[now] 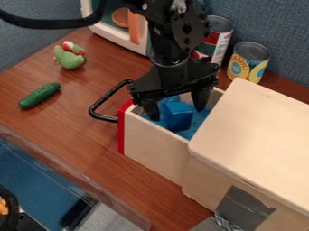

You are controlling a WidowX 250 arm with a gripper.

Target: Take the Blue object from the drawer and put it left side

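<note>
The black gripper [175, 112] hangs down into the pulled-out wooden drawer [156, 150], with its fingers open and spread to the left and right of the blue object [179, 117]. The blue object is block-like, and its upper part shows between the fingers. Around it, the drawer's inside is lined in blue. The fingers' lower ends sit below the drawer's rim, and the gripper's body covers part of the drawer's back.
A black handle [101, 116] juts from the drawer's red front. The wooden cabinet [253, 140] stands at right. A green cucumber [39, 95] and a green-and-red toy [69, 57] lie on the left. Two cans [249, 62] and a white toy oven [107, 34] are behind.
</note>
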